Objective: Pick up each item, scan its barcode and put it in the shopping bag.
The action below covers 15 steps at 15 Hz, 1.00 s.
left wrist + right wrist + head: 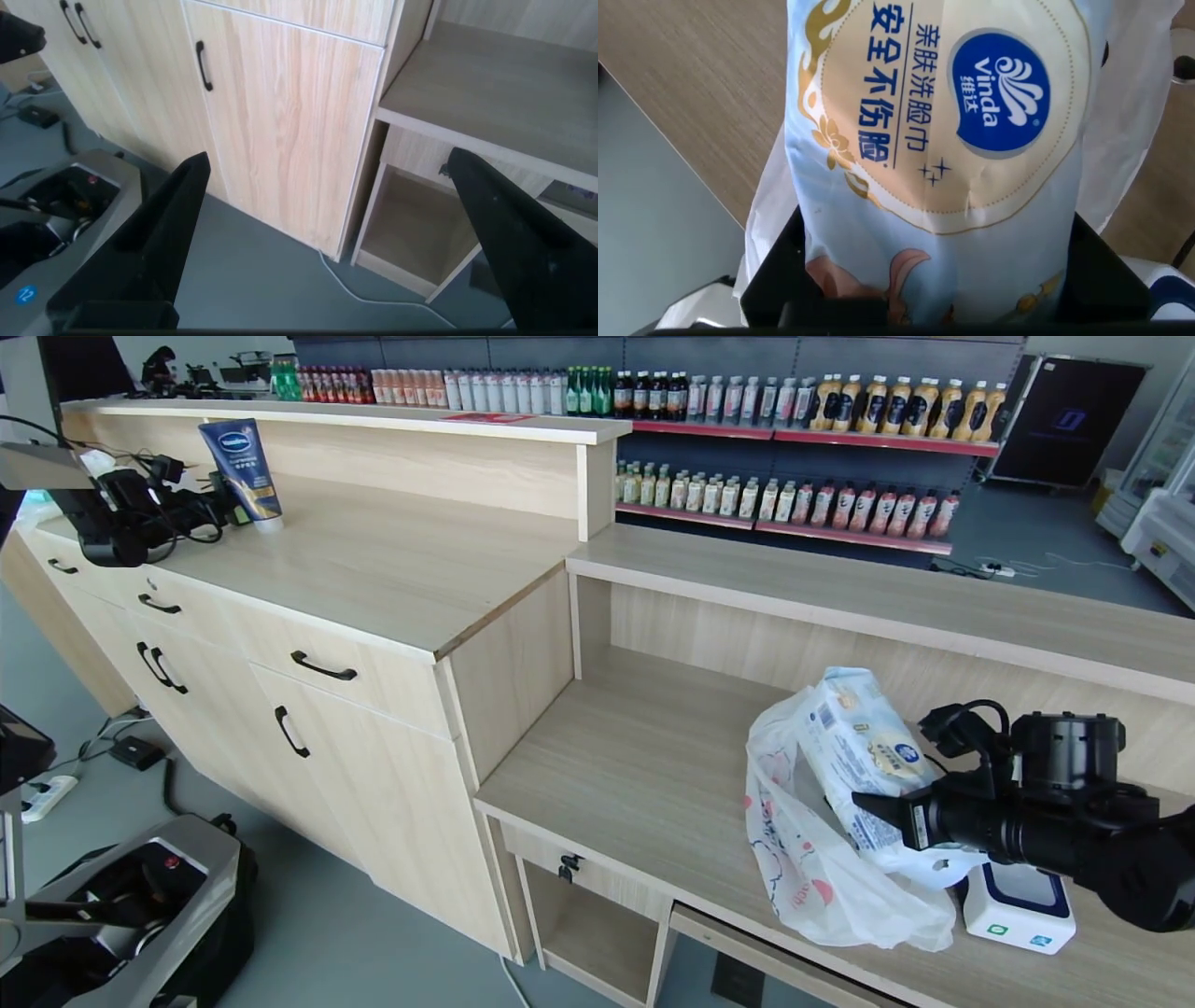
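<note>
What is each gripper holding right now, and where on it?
The right gripper clamps the tissue pack across its near end, one finger on each side, at the mouth of the shopping bag. The left gripper is open, holding nothing.

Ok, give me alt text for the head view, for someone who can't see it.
The right tool grips a pale blue soft pack at the mouth of a white shopping bag on the lower counter, beside a white scanner. A blue tube stands on the upper counter at left; bottle shelves line the back.
</note>
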{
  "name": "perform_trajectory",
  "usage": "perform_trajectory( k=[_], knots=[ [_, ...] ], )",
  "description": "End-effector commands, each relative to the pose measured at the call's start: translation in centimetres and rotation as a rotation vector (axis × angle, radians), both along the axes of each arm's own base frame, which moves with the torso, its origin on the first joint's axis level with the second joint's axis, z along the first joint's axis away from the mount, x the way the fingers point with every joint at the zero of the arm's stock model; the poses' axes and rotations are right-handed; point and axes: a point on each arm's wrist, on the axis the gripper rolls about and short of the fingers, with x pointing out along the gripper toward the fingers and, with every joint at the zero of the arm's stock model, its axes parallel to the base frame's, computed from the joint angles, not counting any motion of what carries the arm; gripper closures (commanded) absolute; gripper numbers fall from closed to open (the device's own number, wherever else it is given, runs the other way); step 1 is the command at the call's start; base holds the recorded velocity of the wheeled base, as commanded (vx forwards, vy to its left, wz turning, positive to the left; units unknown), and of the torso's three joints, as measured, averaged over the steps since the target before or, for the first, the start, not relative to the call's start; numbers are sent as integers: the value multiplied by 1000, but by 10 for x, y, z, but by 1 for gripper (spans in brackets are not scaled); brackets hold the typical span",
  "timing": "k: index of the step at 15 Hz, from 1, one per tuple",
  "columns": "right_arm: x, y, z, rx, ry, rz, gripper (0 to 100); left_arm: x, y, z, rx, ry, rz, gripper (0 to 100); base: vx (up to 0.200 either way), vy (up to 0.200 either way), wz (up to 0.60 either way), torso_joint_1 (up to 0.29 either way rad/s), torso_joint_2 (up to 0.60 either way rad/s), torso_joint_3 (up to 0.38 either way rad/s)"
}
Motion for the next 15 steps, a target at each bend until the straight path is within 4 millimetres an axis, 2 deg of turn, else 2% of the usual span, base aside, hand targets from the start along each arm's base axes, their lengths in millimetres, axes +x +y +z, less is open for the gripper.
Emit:
perform_trajectory(
  k=[1, 9, 15],
  knots=[
    [3, 3, -8, 0, 24, 10, 100, 0, 0, 0, 0, 0, 2, 0, 0, 0, 0, 0, 0, 0],
    [4, -3, -21, 25, 74, -28, 100, 0, 0, 0, 0, 0, 2, 0, 0, 0, 0, 0, 0, 0],
    [13, -8, -32, 45, 108, -54, 100, 0, 0, 0, 0, 0, 2, 0, 0, 0, 0, 0, 0, 0]
  ],
)
